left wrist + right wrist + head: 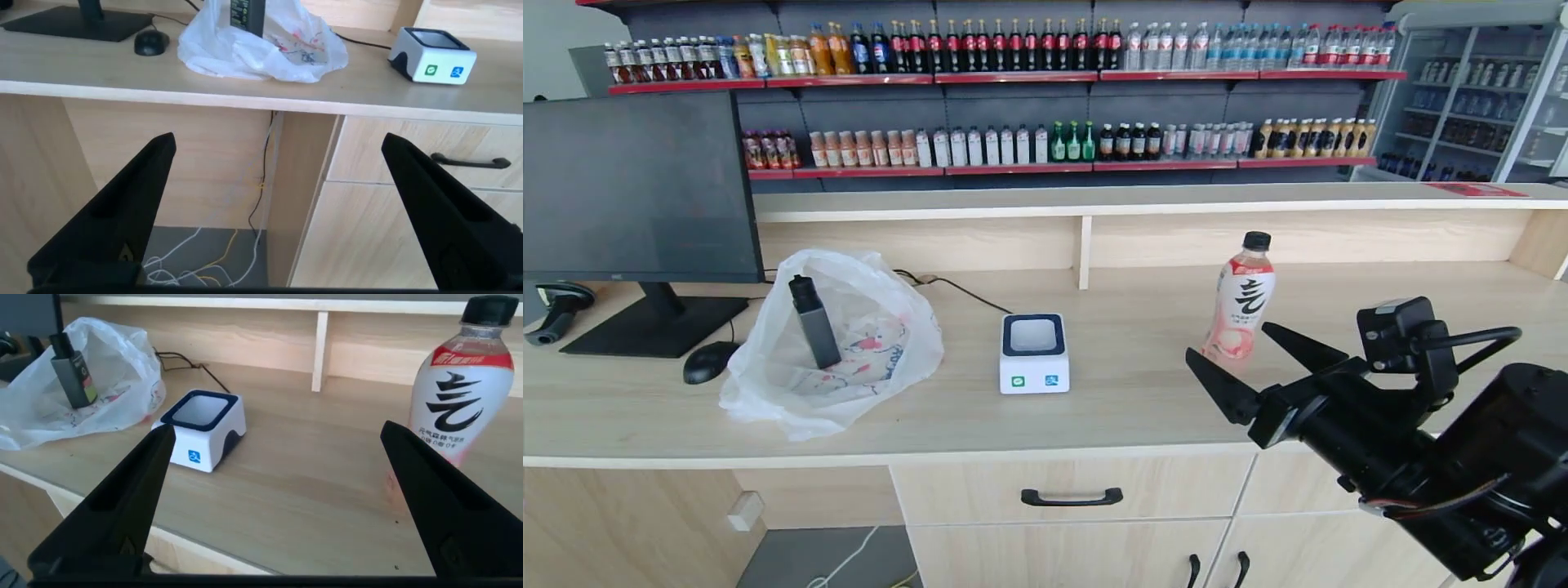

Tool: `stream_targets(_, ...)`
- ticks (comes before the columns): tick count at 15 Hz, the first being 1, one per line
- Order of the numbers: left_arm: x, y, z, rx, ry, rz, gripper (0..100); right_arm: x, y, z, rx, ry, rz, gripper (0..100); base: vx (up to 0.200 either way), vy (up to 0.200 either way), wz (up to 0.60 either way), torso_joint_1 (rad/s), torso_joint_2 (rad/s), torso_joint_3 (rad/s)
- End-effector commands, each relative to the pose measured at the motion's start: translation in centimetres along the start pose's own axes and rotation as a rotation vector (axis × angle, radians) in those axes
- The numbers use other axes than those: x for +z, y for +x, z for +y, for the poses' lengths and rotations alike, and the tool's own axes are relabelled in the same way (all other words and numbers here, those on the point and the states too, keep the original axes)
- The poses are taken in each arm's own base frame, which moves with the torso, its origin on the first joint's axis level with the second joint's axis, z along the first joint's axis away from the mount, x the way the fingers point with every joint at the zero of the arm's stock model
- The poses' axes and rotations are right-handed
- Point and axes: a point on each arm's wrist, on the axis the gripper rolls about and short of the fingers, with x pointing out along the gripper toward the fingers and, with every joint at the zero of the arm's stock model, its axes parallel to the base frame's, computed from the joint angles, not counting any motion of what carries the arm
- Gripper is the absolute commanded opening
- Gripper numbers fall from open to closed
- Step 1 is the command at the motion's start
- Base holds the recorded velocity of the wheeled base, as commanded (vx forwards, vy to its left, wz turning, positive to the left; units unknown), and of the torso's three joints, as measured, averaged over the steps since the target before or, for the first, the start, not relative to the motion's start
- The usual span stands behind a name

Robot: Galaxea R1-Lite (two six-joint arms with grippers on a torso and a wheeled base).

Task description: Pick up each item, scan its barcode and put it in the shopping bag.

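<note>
Hovering at the counter edge, right gripper is holding its fingers spread and empty, near the pink bottle, which is standing upright right of the scanner. Left gripper, likewise spread, is hanging below counter level. Dark bottle is leaning inside the shopping bag.

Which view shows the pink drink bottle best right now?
Head view: the bottle stands whole, cap to base, upright on the counter beyond the right pincer. The right wrist view has it closer, at the picture's edge, with a pincer finger across its base.
</note>
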Motion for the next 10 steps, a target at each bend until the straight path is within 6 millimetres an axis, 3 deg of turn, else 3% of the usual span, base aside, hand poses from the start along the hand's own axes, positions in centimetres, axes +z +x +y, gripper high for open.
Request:
stream_targets(1,0.00,0.00,0.00,0.001,0.000,-0.001,100,-0.16,0.07,0.03,0.001,0.000,0.006,100,0.000,-0.200,0.00,0.002,0.00,0.002)
stream_targets(9,0.00,0.00,0.00,0.001,0.001,-0.001,100,-0.21,-0.25,0.00,0.001,-0.001,0.012,100,0.000,-0.200,0.00,0.002,0.00,0.004)
stream_targets(10,0.00,0.00,0.00,0.001,0.001,-0.001,100,-0.14,-0.36,-0.01,0.001,-0.001,0.010,100,0.000,0.000,0.00,0.000,0.00,0.000)
